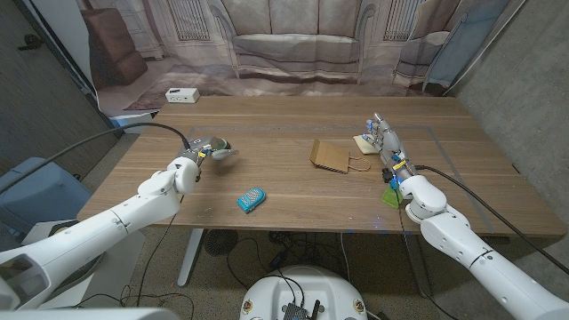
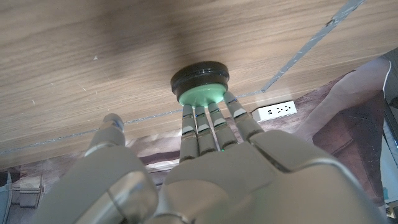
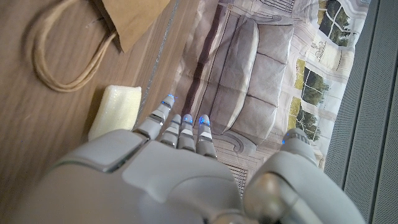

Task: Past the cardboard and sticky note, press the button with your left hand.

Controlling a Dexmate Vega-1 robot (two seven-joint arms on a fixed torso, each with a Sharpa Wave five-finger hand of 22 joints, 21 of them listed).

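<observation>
Pressing one green button (image 2: 200, 94): left robot hand (image 2: 205, 155) fingertips, grasping nothing; right robot hand (image 1: 388, 147) released.

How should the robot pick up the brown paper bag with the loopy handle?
Probably by the loop handle. The paper bag lies flat on the table, so its body gives fingers little to pinch, while the handle sticks out toward the right hand. That hand, coming from the handle side, could hook the loop.

Even, soft indoor light; sharp head view, blurred wrist-view foregrounds.
</observation>
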